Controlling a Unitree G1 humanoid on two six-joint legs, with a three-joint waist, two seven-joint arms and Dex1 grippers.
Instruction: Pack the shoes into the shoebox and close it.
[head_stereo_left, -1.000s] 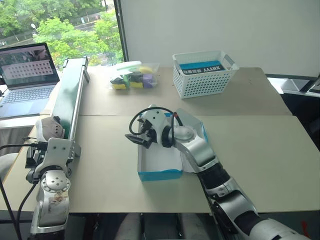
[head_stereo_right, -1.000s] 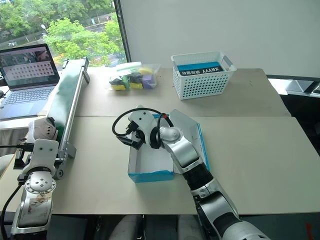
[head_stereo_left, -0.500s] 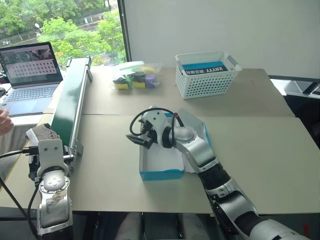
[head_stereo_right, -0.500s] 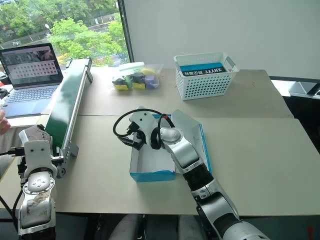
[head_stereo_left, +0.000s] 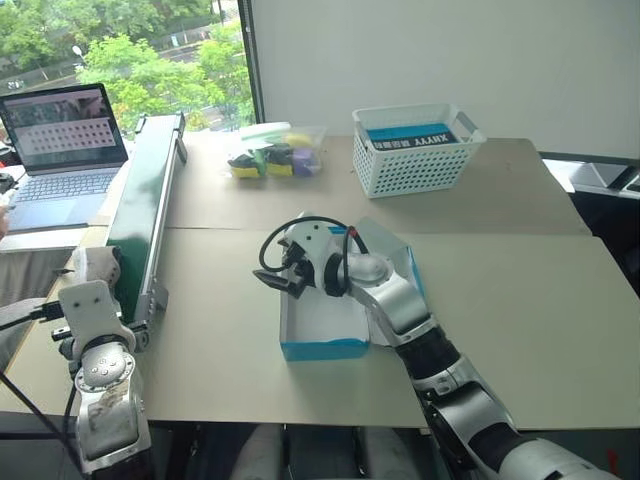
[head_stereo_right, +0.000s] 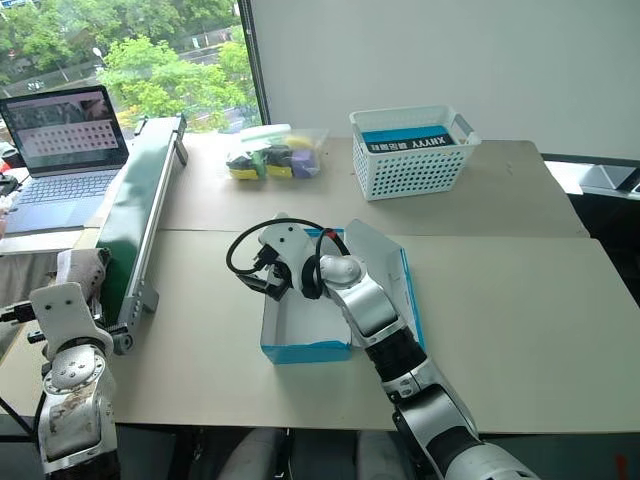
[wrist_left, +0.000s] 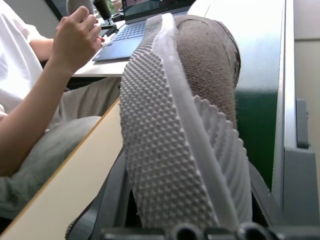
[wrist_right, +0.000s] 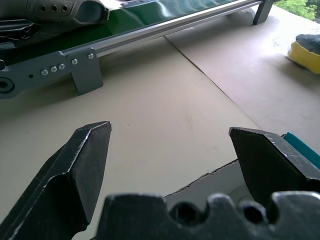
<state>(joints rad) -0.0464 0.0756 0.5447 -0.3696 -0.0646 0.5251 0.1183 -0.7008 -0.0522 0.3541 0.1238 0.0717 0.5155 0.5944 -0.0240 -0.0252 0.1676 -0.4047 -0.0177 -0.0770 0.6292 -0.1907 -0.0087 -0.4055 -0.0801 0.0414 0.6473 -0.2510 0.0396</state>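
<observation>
laptop (head_stereo_left: 60, 135) was open, far left | green belt (head_stereo_left: 140, 215) lay beside it | white basket (head_stereo_left: 415, 150) stood at the back | clear bag (head_stereo_left: 270, 152) sat near basket

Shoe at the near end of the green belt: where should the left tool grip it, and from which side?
Grip the shoe across its narrow width, at the sole's long edges, coming from the near end of the belt. Its studded sole faces the left tool, so those edges sit between the fingers.
</observation>
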